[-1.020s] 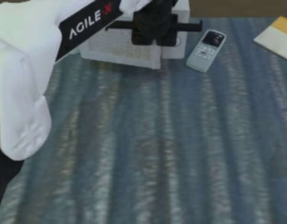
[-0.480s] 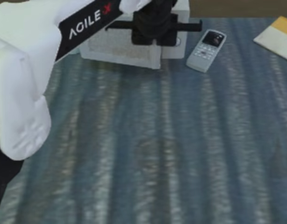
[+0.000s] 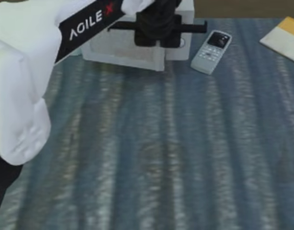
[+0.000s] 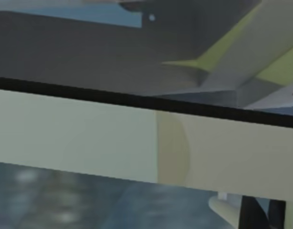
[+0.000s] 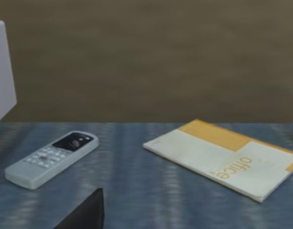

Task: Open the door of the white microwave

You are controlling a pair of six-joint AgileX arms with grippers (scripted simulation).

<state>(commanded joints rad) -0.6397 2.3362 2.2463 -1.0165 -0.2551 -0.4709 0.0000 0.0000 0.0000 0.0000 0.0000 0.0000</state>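
Left AgileX arm reaches from the table's left edge to the far side, its black left gripper (image 3: 157,26) hanging over the front of the small boxy white microwave (image 3: 137,48). That fits working the flat white door with speckled grey mesh window (image 3: 122,50), which stands slightly ajar. Finger spread and any hold: cannot tell. Just right lies a grey remote control (image 3: 211,51); farther right, a yellow-and-white booklet (image 3: 283,38). Right arm out of the top view, parked.

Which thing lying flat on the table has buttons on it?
The grey remote control, beside the white microwave. The yellow-and-white booklet has none.
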